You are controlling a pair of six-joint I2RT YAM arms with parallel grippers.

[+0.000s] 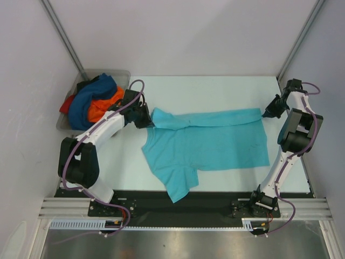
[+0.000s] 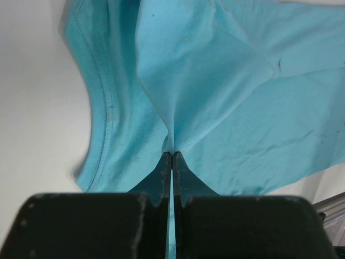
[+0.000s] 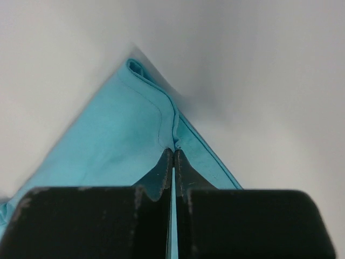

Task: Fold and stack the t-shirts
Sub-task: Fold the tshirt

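Top external view: the turquoise t-shirt (image 1: 210, 143) lies spread across the middle of the pale table (image 1: 215, 89), lengthwise from left to right. A band along its far edge appears doubled over the body, and one sleeve points toward the near edge. The left gripper (image 1: 146, 121) is at the far left corner of the shirt and the right gripper (image 1: 265, 113) is at the far right corner.

A grey tray (image 1: 121, 74) stands in the far left corner of the table. It holds a heap of shirts: a dark blue shirt (image 1: 89, 102) on top, an orange shirt (image 1: 102, 108) beside it and a red shirt (image 1: 67, 104) at the left rim.

The table is enclosed by plain pale walls with metal struts in the far corners. A black strip and an aluminium rail run along the near edge and carry both arm bases.

Left wrist view: the fingers are pressed together with a pinch of turquoise cloth between the tips. The cloth fans out in folds from that point, and a stitched hem is visible at the left.

Right wrist view: the fingers are likewise clamped together on a hemmed corner of the same shirt. The corner lies over the edge of the shirt's own lower layer.
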